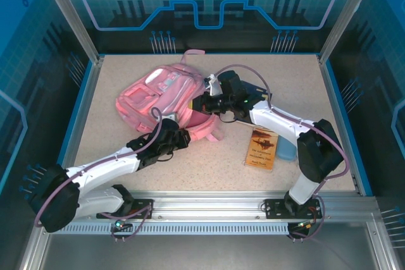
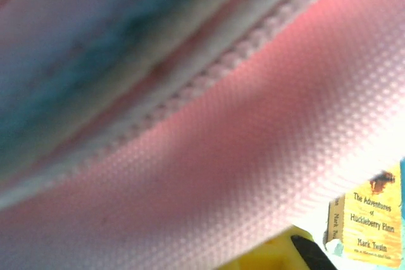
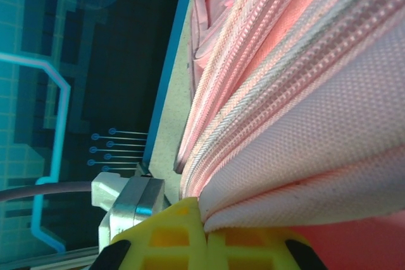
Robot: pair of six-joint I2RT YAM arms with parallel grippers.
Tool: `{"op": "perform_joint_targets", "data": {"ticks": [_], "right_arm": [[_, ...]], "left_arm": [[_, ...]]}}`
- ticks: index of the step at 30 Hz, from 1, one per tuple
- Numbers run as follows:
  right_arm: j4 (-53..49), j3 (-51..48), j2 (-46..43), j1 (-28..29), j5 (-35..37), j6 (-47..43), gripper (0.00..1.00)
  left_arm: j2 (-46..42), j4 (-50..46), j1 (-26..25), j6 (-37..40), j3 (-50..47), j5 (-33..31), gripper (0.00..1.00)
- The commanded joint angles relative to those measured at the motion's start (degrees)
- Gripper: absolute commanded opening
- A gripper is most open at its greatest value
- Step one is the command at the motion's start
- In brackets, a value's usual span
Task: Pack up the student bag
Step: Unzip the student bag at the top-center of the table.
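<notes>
**Top external view: one pink bag, two arms, both sets of jaws closed on it**

One student bag [image 1: 161, 102] lies flat on the speckled counter [image 1: 304, 80], left of centre in the upper half of the frame, with its top loop pointing toward the back wall. Two arms reach in to it. The left arm [image 1: 107, 165] comes up from the lower left and its jaws meet the bag's lower edge. The right arm [image 1: 285, 121] bends in from the right and its jaws sit at the bag's right side.

From the right wrist, the right jaws are closed tight. A fold of woven pink fabric [image 3: 304, 93] with several rows of zip and piping runs straight down into the yellow pads [image 3: 183, 238].

From the left wrist, the left jaws are closed too. Pink mesh cloth [image 2: 221, 156] and one stitched seam press right up against the lens, and one yellow pad [image 2: 266, 258] sits just under the fabric at the bottom edge, so they look to have the bag pinched.

One book [image 1: 261, 148] lies flat at centre right, well apart from the bag. Its cover [image 2: 373, 219] reads "The Adventures of Huckleberry Finn, Mark Twain". One pale blue item [image 1: 286, 150] sits just beside the book's right edge, partly under the right arm. I cannot tell what it is.
</notes>
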Motion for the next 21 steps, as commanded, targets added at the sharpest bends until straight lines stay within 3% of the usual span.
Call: {"op": "perform_joint_targets", "data": {"ticks": [1, 5, 14, 21], "right_arm": [[-6.73, 3.52, -4.10, 0.61, 3.04, -6.35, 0.00], [-10.37, 3.77, -4.92, -1.89, 7.58, -8.14, 0.00], [-12.98, 3.60, -5.15, -5.23, 10.77, -8.25, 0.00], [-13.39, 3.50, -5.29, -5.45, 10.40, -8.23, 0.00]], "left_arm": [[-2.04, -1.63, -0.02, 0.22, 1.38, -4.72, 0.02], [-4.66, -6.20, -0.05, 0.11, -0.24, -6.22, 0.00], [-8.43, -22.02, 0.81, -1.37, -0.07, -13.16, 0.00], [-7.45, -29.27, 10.63, -0.38, 1.23, -12.04, 0.00]]}}
